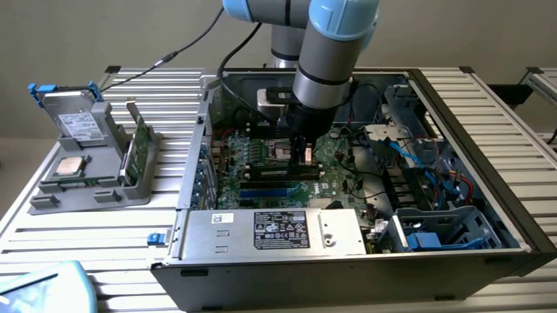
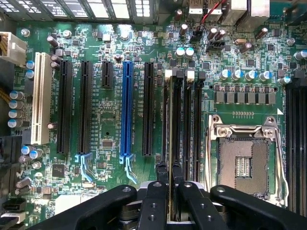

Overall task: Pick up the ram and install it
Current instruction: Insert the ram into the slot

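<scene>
Black fingers (image 2: 161, 175), ram (image 2: 169, 124) pinched between, edge-on

Exterior cam looks down on the whole case (image 1: 348, 280); wrist cam's close, straight above the shared motherboard (image 2: 110, 124).

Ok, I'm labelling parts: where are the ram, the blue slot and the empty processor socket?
ram (image 2: 169, 124), wrist view, its thin edge.
blue slot (image 2: 127, 108), wrist view, middle of its length.
processor socket (image 2: 244, 165), wrist view, its centre.
</scene>
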